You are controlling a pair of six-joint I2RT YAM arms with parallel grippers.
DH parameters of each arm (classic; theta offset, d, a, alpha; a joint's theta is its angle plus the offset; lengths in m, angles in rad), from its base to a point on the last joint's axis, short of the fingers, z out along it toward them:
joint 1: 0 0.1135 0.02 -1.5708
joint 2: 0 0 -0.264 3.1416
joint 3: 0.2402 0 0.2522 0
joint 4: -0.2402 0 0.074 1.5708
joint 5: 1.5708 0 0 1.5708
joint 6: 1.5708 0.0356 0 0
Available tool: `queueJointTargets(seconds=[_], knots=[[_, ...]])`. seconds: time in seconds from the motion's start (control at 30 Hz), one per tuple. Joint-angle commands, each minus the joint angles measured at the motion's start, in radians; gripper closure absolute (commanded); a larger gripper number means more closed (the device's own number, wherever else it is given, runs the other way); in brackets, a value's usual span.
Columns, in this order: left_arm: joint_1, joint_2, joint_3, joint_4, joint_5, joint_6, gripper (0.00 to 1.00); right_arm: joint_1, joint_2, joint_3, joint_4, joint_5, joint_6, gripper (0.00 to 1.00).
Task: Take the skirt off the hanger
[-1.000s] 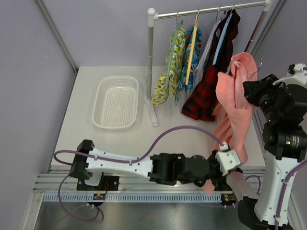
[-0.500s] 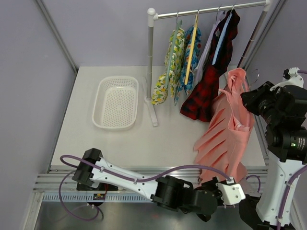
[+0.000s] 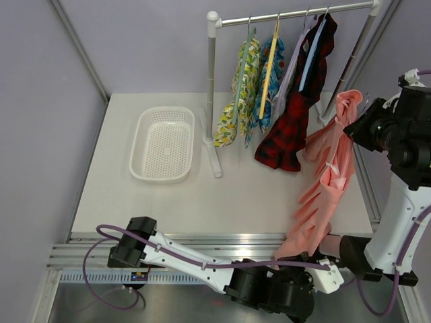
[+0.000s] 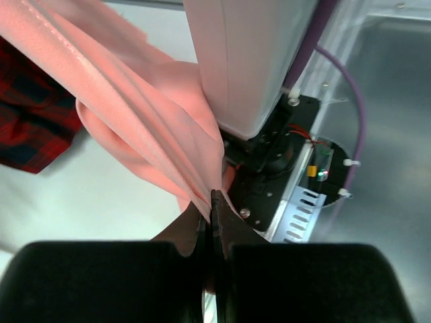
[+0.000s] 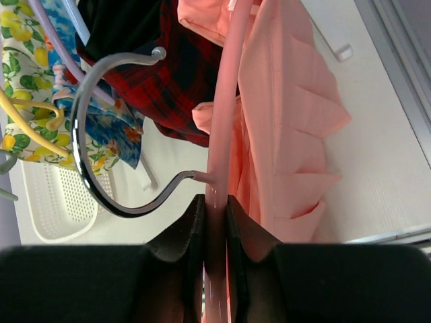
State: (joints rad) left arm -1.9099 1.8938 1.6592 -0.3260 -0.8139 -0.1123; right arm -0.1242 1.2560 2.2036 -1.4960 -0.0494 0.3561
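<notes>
The right gripper [image 5: 215, 202] is closed tight on the hanger [image 5: 221, 128], its fingers pinching the thin pink arm just below where the grey hook [image 5: 94, 155] joins it. The hook hangs in the air, not around the bar of the rack [image 3: 289, 15]. This gripper holds the hanger up, in front of the rack's right end and a little to the right of it. The skirt [image 3: 326, 188] is on the hanger, its top bunched around the arm and its pleats fanning downward. From there it stretches in a long diagonal band away from the rack toward the near edge of the table [image 3: 135, 202]. The left gripper [image 4: 210, 208] is shut on the skirt's lower end, with a thin fold of pink cloth nipped between the two closed fingers. It sits well in front of the rack, past the table's near edge and close to the right arm's base. A red-and-black plaid garment [image 3: 293, 131] hangs from the rack just left of the skirt's upper part. Two floral garments [image 3: 246, 87] hang further left along the bar. A white basket [image 3: 163, 143] lies on the table left of the rack's post.
</notes>
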Motion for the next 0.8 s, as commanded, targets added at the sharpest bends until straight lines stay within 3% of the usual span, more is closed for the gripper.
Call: queueJointTargets(seconds=[0.0, 0.23, 0.33, 0.5, 0.77], knots=[[-0.181, 0.060, -0.062, -0.203, 0.197, -0.043, 1.00, -0.012, 0.104, 0.160, 0.603, 0.088, 0.014, 1.00], [-0.230, 0.122, -0.004, -0.274, 0.179, -0.062, 1.00, -0.012, 0.175, 0.220, 0.618, 0.109, 0.015, 1.00], [-0.242, 0.099, 0.004, -0.307, 0.157, -0.079, 1.00, -0.012, 0.267, 0.327, 0.609, 0.118, 0.006, 1.00], [-0.291, 0.056, -0.021, -0.407, 0.121, -0.223, 1.00, -0.018, 0.401, 0.488, 0.629, 0.103, 0.015, 1.00], [-0.345, 0.044, 0.068, -0.629, 0.068, -0.478, 1.00, -0.084, 0.431, 0.495, 0.652, 0.077, 0.030, 1.00]])
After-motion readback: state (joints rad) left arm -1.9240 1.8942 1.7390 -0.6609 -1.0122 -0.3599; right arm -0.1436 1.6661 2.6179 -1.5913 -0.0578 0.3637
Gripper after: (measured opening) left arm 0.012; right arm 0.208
